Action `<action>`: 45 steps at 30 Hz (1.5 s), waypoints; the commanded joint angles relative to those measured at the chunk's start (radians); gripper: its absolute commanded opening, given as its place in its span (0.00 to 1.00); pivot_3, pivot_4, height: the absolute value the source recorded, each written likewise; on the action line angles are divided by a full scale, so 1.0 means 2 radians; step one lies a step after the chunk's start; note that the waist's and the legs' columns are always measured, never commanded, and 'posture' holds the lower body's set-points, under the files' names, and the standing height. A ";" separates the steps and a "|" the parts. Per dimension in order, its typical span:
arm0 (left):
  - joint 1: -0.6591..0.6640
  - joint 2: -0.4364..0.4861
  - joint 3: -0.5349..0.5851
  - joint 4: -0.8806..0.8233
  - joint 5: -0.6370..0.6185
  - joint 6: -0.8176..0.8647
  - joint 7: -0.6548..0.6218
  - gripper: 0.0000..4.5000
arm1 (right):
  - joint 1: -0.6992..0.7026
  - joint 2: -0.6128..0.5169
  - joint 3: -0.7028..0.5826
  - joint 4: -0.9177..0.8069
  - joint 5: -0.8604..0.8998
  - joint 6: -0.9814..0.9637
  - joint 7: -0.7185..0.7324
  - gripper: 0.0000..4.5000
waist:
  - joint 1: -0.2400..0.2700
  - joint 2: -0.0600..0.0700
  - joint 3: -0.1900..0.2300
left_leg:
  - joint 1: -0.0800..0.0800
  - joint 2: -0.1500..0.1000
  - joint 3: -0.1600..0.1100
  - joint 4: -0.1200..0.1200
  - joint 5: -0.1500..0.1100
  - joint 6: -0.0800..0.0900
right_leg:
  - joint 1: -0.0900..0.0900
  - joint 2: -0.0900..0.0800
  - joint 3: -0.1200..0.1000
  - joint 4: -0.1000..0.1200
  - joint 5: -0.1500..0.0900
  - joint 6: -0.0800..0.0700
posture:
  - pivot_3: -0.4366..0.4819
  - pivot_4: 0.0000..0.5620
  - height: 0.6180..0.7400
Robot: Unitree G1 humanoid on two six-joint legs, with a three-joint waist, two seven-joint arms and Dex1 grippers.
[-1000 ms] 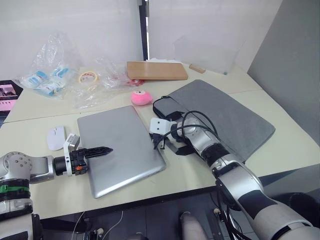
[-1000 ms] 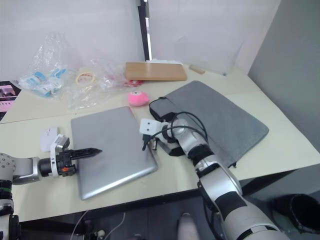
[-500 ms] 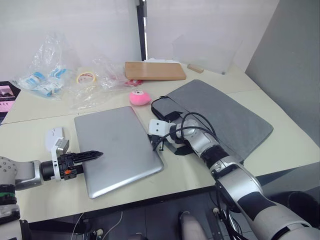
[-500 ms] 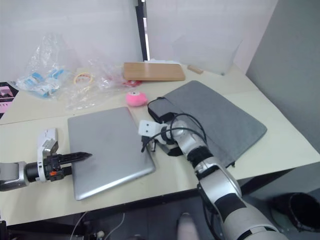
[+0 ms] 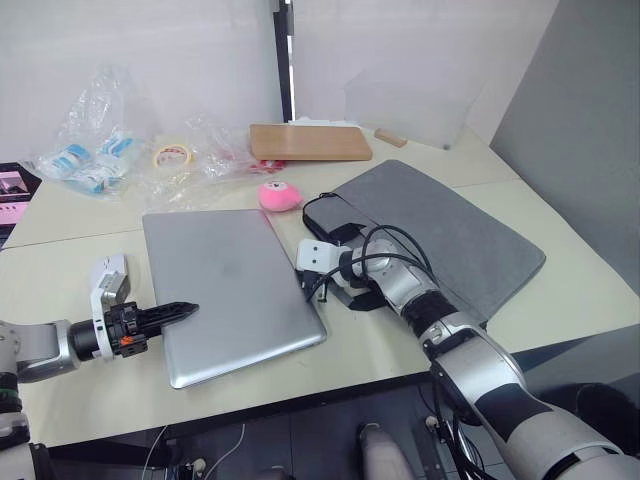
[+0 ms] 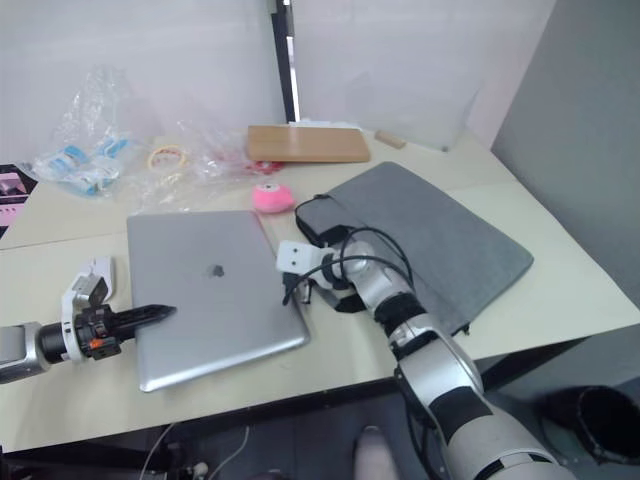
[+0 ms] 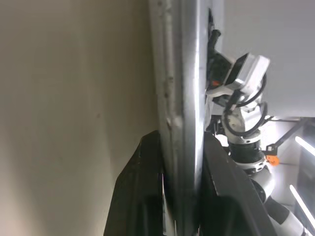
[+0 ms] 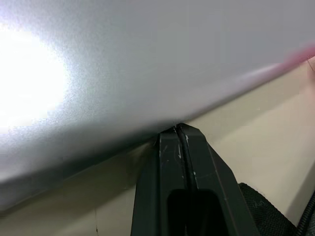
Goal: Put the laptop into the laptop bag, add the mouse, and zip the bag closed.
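Note:
The silver laptop (image 5: 235, 285) is tilted on the cream table, its left side raised, lid shut. My left gripper (image 5: 180, 311) is shut on its left edge; in the left wrist view one black finger (image 7: 147, 187) sits on each side of the thin metal edge (image 7: 182, 98). My right gripper (image 5: 312, 287) is shut, its tips (image 8: 177, 132) pressed against the laptop's right edge. The grey laptop bag (image 5: 450, 235) lies flat to the right, its black handles (image 5: 330, 215) towards the laptop. Just behind my left wrist sits the white mouse (image 5: 113, 266).
A pink plush toy (image 5: 280, 196) sits behind the laptop, with a brown cardboard slab (image 5: 310, 142) further back. Clear plastic bags (image 5: 110, 150) and a tape roll (image 5: 172, 155) lie at the back left. A small dark laptop (image 5: 15, 190) is at the far left edge.
My left gripper has closed from wide open onto the laptop's left edge. The laptop has tilted, its left side now raised. The right gripper stayed at the right edge.

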 commanded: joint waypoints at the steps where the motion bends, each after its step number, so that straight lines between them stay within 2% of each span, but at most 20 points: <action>1: 0.000 0.009 0.016 -0.009 -0.014 0.001 0.014 0.06 | 0.008 0.015 0.010 -0.002 0.006 -0.007 0.012 0.00 | 0.000 0.000 0.000 | 0.000 0.000 0.000 0.000 0.000 0.000 | 0.000 0.000 0.000 0.000 0.000 0.000 | 0.48 0.27 1.00; 8: 0.036 0.012 0.031 -0.042 -0.085 0.001 0.050 0.06 | 0.004 0.009 -0.024 -0.027 0.042 0.026 0.019 0.00 | 0.000 0.000 0.000 | 0.000 0.000 0.000 0.000 0.000 0.000 | 0.000 0.001 0.001 0.000 0.000 0.000 | 0.48 0.27 1.00; 12: 0.072 0.011 0.044 -0.068 -0.177 0.001 0.090 0.06 | 0.006 0.010 -0.064 -0.097 0.099 0.117 0.041 0.00 | 0.002 0.000 0.000 | 0.000 0.001 0.000 0.000 0.000 -0.001 | 0.000 0.001 0.001 0.000 0.000 0.000 | 0.48 0.27 1.00; 16: 0.130 0.005 0.040 -0.117 -0.285 -0.013 0.156 0.06 | 0.011 0.000 -0.101 -0.186 0.150 0.205 0.045 0.00 | 0.006 0.000 0.000 | 0.000 0.001 0.000 -0.001 0.000 0.000 | -0.001 0.001 0.002 0.000 0.000 0.000 | 0.48 0.27 1.00; 18: 0.167 0.010 0.029 -0.143 -0.359 -0.054 0.195 0.06 | 0.018 -0.014 -0.108 -0.225 0.162 0.233 0.048 0.12 | 0.008 0.000 0.000 | 0.000 0.001 0.000 -0.001 -0.001 -0.001 | -0.001 0.001 0.002 0.000 0.000 0.000 | 0.48 0.27 1.00; 20: 0.198 0.007 0.027 -0.171 -0.397 -0.082 0.212 0.06 | 0.031 -0.038 -0.111 -0.268 0.168 0.253 0.052 0.26 | 0.014 0.000 0.000 | 0.000 0.001 0.000 -0.001 -0.001 0.000 | -0.001 0.001 0.003 0.000 0.000 0.000 | 0.48 0.27 1.00; 24: 0.237 -0.004 0.034 -0.213 -0.402 -0.108 0.199 0.06 | 0.064 -0.091 -0.112 -0.347 0.180 0.299 0.058 0.57 | 0.028 0.000 0.000 | 0.001 -0.001 0.001 -0.001 -0.003 0.000 | -0.002 0.001 0.003 -0.001 0.000 0.000 | 0.48 0.27 1.00; 29: 0.269 -0.058 0.063 -0.290 -0.402 -0.172 0.212 0.06 | 0.113 -0.176 -0.102 -0.422 0.169 0.317 0.074 0.95 | 0.039 0.001 0.001 | 0.001 -0.001 0.002 -0.001 -0.003 0.000 | -0.002 0.001 0.004 -0.001 0.000 -0.001 | 0.48 0.27 1.00; 30: 0.284 -0.073 0.062 -0.316 -0.402 -0.186 0.215 0.06 | 0.130 -0.201 -0.097 -0.440 0.165 0.315 0.084 1.00 | 0.041 0.001 0.001 | 0.001 -0.001 0.002 -0.001 -0.003 0.000 | -0.002 0.002 0.004 -0.001 0.001 -0.001 | 0.48 0.27 1.00; 33: 0.299 -0.120 0.067 -0.370 -0.402 -0.238 0.225 0.06 | 0.154 -0.240 -0.091 -0.471 0.158 0.321 0.084 1.00 | 0.046 0.001 0.001 | 0.002 0.000 0.004 -0.002 -0.004 0.001 | -0.001 0.002 0.006 -0.001 0.001 -0.001 | 0.48 0.27 1.00; 35: 0.304 -0.118 0.065 -0.379 -0.402 -0.247 0.229 0.06 | 0.163 -0.250 -0.091 -0.480 0.158 0.324 0.078 1.00 | 0.048 0.000 0.001 | 0.003 0.000 0.006 -0.002 -0.004 0.001 | -0.001 0.002 0.007 -0.001 0.001 -0.001 | 0.48 0.27 1.00; 42: 0.306 -0.104 0.021 -0.345 -0.402 -0.209 0.176 0.06 | 0.194 -0.255 -0.087 -0.502 0.154 0.354 0.050 1.00 | 0.065 0.000 0.001 | 0.004 0.001 0.008 -0.001 -0.005 0.003 | -0.001 0.003 0.010 -0.001 0.001 -0.002 | 0.48 0.27 1.00; 45: 0.309 -0.096 0.007 -0.343 -0.402 -0.205 0.180 0.06 | 0.208 -0.258 -0.078 -0.497 0.138 0.347 0.029 1.00 | 0.070 0.000 0.001 | 0.004 0.001 0.009 -0.001 -0.005 0.004 | -0.001 0.003 0.010 -0.002 0.001 -0.002 | 0.48 0.27 1.00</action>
